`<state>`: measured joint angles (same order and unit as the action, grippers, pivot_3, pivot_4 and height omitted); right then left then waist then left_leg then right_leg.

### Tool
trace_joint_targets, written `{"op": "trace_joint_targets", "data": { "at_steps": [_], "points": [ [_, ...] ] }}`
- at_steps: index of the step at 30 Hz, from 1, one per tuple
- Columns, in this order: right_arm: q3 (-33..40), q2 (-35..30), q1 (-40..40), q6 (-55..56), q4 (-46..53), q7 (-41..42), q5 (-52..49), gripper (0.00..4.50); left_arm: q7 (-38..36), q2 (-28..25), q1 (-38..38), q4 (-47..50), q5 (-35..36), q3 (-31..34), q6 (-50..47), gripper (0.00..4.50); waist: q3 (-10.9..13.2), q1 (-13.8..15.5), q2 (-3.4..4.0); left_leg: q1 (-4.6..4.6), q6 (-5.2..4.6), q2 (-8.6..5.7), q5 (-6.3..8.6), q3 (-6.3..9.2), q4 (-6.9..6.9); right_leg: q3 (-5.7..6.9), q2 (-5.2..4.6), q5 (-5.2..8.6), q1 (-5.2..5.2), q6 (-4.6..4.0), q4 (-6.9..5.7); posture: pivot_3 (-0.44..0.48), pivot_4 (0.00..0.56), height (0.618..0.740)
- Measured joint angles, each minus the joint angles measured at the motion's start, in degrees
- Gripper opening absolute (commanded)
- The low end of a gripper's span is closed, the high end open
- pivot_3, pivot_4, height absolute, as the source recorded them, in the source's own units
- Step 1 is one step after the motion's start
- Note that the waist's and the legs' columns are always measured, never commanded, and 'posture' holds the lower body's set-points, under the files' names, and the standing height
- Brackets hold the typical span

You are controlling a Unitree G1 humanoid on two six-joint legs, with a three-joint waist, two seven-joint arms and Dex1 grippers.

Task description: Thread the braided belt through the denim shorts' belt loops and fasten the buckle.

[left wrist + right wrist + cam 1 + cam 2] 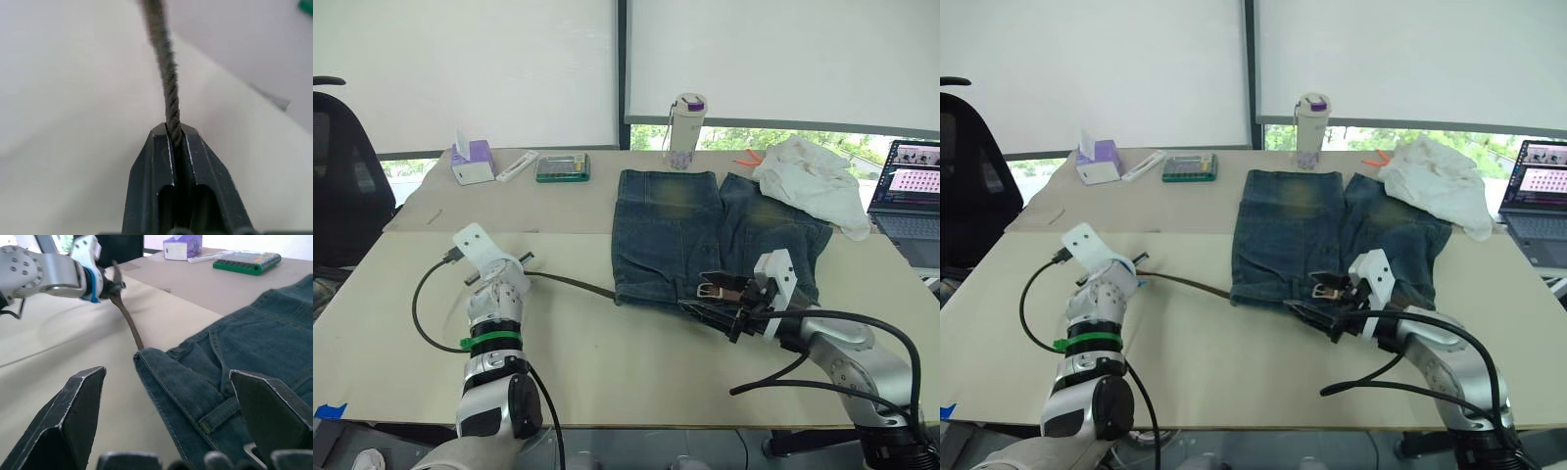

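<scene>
The denim shorts [705,230] lie flat on the table, waistband toward me. The braided belt [570,283] runs from my left gripper [522,271] across the table to the waistband's left corner, where it passes out of sight. In the left wrist view the left gripper [173,137] is shut on the belt [167,93]. The silver buckle [708,290] rests on the waistband, on a short brown piece of strap. My right gripper [710,313] hovers just in front of it, open, its fingers [73,421] spread over the waistband and a belt loop [220,413].
Along the far side stand a purple tissue box [470,161], a green case with a clear lid and a bottle [685,119]. A white cloth [813,181] lies right of the shorts, with a laptop [909,201] beyond it. A black chair [342,166] is at the left.
</scene>
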<state>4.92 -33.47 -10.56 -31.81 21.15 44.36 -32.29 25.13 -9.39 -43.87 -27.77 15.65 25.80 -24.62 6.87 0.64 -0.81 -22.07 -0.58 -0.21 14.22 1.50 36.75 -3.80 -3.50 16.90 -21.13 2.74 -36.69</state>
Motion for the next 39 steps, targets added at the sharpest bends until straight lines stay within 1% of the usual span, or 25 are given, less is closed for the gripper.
{"op": "trace_joint_targets", "data": {
  "at_steps": [3,5,6,8,10,13,15,17,21,24,27,31,33,34,37,39],
  "points": [
    [0.5,0.8,-0.2,-0.4,-0.1,-1.7,-0.4,4.5,-5.0,-4.2,1.9,1.8,-6.3,-7.8,5.3,0.03,0.0,-0.2,0.0,0.02,0.0,0.0,0.0,-0.01,-0.03,-0.01,0.02,0.0,-0.01,0.0,0.0,0.0,0.15,0.74],
    [2.1,2.2,-0.8,-2.4,-0.5,-4.3,-2.1,4.5,-12.5,-10.0,3.9,4.0,-13.5,-17.4,12.0,0.03,0.0,-0.3,-0.01,0.01,0.13,0.0,-0.08,-0.01,-0.12,-0.01,0.06,-0.03,-0.04,-0.06,0.0,0.0,0.15,0.74],
    [3.0,2.8,-1.4,-3.4,-0.7,-5.6,-2.8,4.5,-15.8,-11.4,4.0,5.4,-15.8,-20.7,14.8,0.03,0.0,-0.2,0.0,0.01,0.17,-0.01,-0.1,-0.01,-0.12,-0.01,0.01,-0.04,-0.04,-0.07,0.02,0.0,0.15,0.74],
    [3.7,4.2,-3.3,-4.4,-0.8,-7.7,-4.0,4.5,-20.5,-12.1,4.1,8.3,-18.9,-25.4,19.1,0.03,-0.1,0.2,0.05,0.03,0.17,-0.02,-0.1,-0.01,-0.12,-0.01,-0.08,-0.04,0.02,-0.07,0.05,0.0,0.15,0.74],
    [3.7,5.0,-4.7,-5.2,-0.5,-9.1,-4.9,4.5,-23.5,-12.1,4.6,9.0,-21.7,-29.5,22.6,0.03,-0.1,0.1,0.04,-0.01,0.13,-0.01,-0.07,-0.02,-0.12,-0.02,-0.07,-0.04,0.01,-0.07,0.11,0.0,0.15,0.74],
    [4.0,5.4,-4.8,-6.8,-0.4,-11.2,-5.3,4.5,-25.4,-12.5,6.3,8.7,-25.4,-33.0,27.0,0.03,-0.1,-0.1,0.04,-0.1,0.08,0.03,-0.05,-0.02,-0.12,-0.02,-0.02,-0.04,-0.11,-0.07,0.07,0.0,0.15,0.74],
    [4.6,5.6,-4.8,-7.8,-0.4,-12.2,-6.3,4.5,-25.4,-12.9,6.7,8.7,-27.9,-34.0,28.6,0.03,-0.1,-0.3,0.04,-0.12,0.07,0.05,-0.05,-0.02,-0.12,-0.04,0.02,-0.04,-0.16,-0.07,0.01,0.0,0.15,0.74],
    [4.9,5.6,-4.5,-8.0,0.2,-12.6,-7.0,4.5,-25.1,-14.5,7.2,8.7,-30.0,-33.9,30.1,0.03,-0.1,-0.5,0.05,-0.08,0.06,0.07,-0.05,-0.02,-0.12,-0.04,0.06,-0.04,-0.14,-0.07,-0.02,0.0,0.15,0.74],
    [5.1,5.3,-4.0,-8.8,0.9,-13.0,-7.5,4.5,-22.4,-17.0,8.2,7.2,-31.6,-31.2,30.1,0.03,-0.1,-0.7,0.04,-0.06,0.05,0.06,-0.05,-0.02,-0.12,-0.02,0.07,-0.03,-0.14,-0.06,-0.07,0.0,0.15,0.74],
    [5.4,4.9,-3.8,-8.9,1.6,-13.0,-8.5,4.5,-18.6,-21.4,8.1,3.6,-33.6,-28.0,30.1,0.03,-0.1,-1.0,0.04,-0.05,0.03,0.07,-0.04,-0.02,-0.12,0.0,0.09,-0.03,-0.15,-0.06,-0.09,0.0,0.15,0.74],
    [5.7,4.6,-3.7,-8.9,1.9,-13.0,-8.9,4.5,-14.7,-24.0,7.5,1.5,-35.6,-26.2,30.3,0.03,-0.1,-0.9,0.04,-0.05,0.03,0.06,-0.04,-0.01,-0.12,0.04,0.06,-0.03,-0.14,-0.06,-0.1,0.0,0.15,0.74],
    [5.6,4.6,-3.7,-8.9,1.9,-13.0,-9.0,4.5,-11.6,-24.4,6.6,1.2,-38.0,-25.9,30.9,0.03,-0.1,-0.3,0.04,-0.08,0.03,0.02,-0.04,-0.01,-0.1,0.07,0.0,-0.03,-0.13,-0.06,-0.09,0.0,0.15,0.74],
    [5.6,4.6,-3.7,-8.9,1.9,-13.2,-9.0,4.5,-11.7,-23.7,6.6,1.2,-37.7,-25.8,31.8,0.03,-0.1,-0.2,0.04,-0.08,0.03,0.03,-0.04,-0.01,-0.1,0.07,0.01,-0.03,-0.14,-0.06,-0.09,0.0,0.15,0.74],
    [5.5,4.7,-3.9,-8.9,1.9,-13.4,-9.0,4.5,-13.1,-22.7,6.6,1.3,-37.0,-26.1,33.5,0.03,-0.1,-0.1,0.04,-0.07,0.04,0.03,-0.04,-0.01,-0.1,0.07,0.0,-0.04,-0.13,-0.06,-0.1,0.0,0.15,0.74],
    [4.9,5.5,-4.8,-10.1,2.1,-14.6,-9.8,4.5,-17.4,-20.6,6.9,2.0,-37.2,-30.5,38.7,0.03,-0.1,0.0,0.03,-0.1,0.04,0.03,-0.04,-0.02,-0.1,0.06,0.0,-0.04,-0.14,-0.06,-0.08,0.0,0.15,0.74],
    [4.8,6.8,-5.6,-11.8,2.3,-16.1,-11.6,4.5,-18.7,-20.4,7.6,3.5,-39.5,-33.8,41.9,0.03,-0.1,-0.1,0.03,-0.1,0.04,0.05,-0.04,-0.02,-0.1,0.04,0.02,-0.04,-0.16,-0.07,-0.08,0.0,0.15,0.74]
  ]
}}
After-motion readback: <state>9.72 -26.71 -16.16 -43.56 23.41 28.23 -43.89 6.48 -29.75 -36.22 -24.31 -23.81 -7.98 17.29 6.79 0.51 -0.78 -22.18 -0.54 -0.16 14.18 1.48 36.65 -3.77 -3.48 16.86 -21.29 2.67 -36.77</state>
